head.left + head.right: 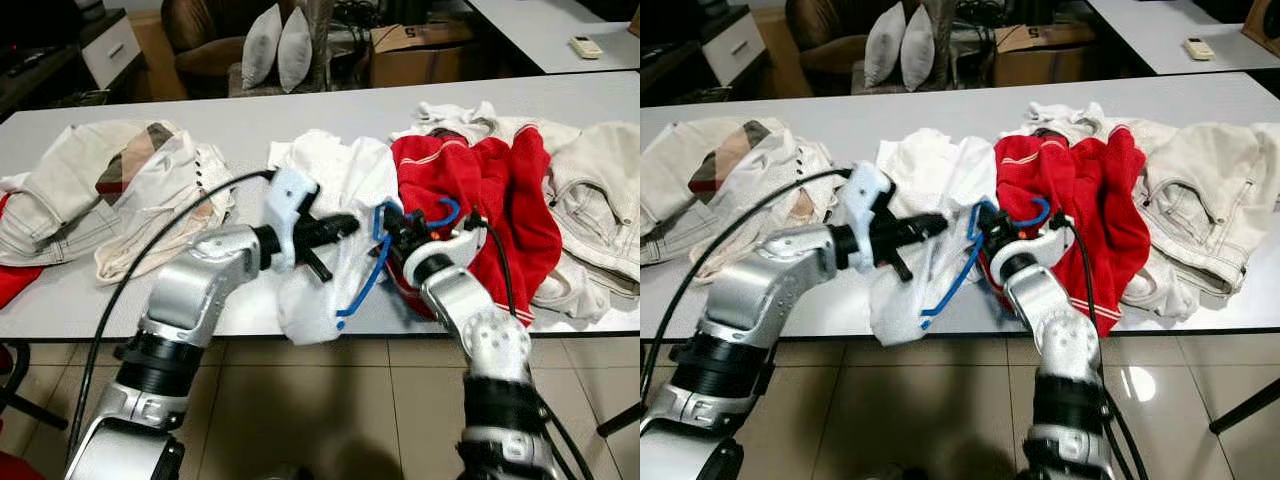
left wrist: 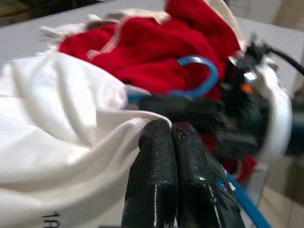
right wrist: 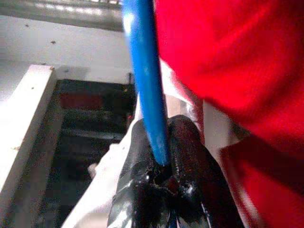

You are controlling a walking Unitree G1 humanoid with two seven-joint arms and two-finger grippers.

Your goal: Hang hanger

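A blue plastic hanger (image 1: pixel 362 290) slants down toward the table's front edge, its hook (image 1: pixel 447 212) lying against a red garment (image 1: pixel 490 190). My right gripper (image 1: pixel 392 222) is shut on the hanger's bar; the right wrist view has the blue bar (image 3: pixel 145 76) pinched between the black fingers (image 3: pixel 190 142). A white shirt (image 1: pixel 340 180) lies bunched beside the red garment and droops over the edge. My left gripper (image 1: pixel 345 225) reaches in from the left, shut, and in the left wrist view its fingertips (image 2: pixel 156 137) show against a fold of the white shirt (image 2: pixel 61 118) just in front of the right gripper.
The grey table (image 1: pixel 240 125) also carries beige clothes (image 1: pixel 90 190) on the left and pale jeans (image 1: pixel 600 190) on the right. Behind it are two cushions (image 1: pixel 278 45) on a chair, a cardboard box (image 1: pixel 415 50), and another table with a remote (image 1: pixel 585 45).
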